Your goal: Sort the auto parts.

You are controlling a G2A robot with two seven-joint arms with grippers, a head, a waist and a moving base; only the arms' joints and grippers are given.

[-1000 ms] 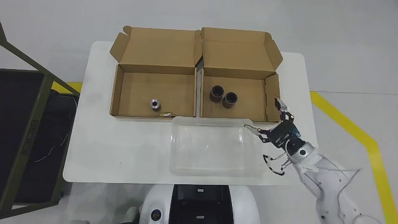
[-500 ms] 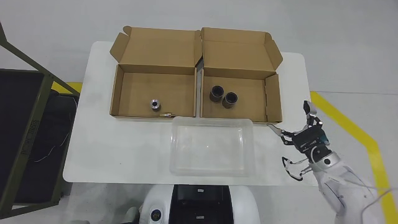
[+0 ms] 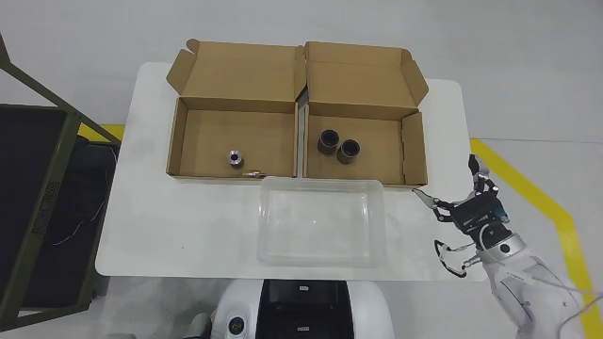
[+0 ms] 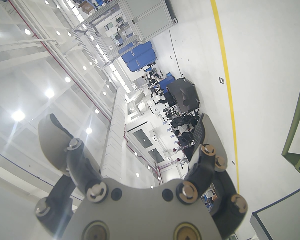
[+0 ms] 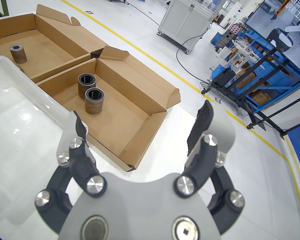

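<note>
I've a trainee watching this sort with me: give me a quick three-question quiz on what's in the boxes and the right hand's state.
1. Multiple choice: how many dark cylindrical bearings stand in the brown cardboard box nearer the right hand? A one, B two, C three.
2. True or false: the right hand is open and holds nothing.
3. Fill in: the plain grey metal sleeve stands in the ____ of the two boxes from that hand.
Key: 1 B; 2 true; 3 farther.
</note>
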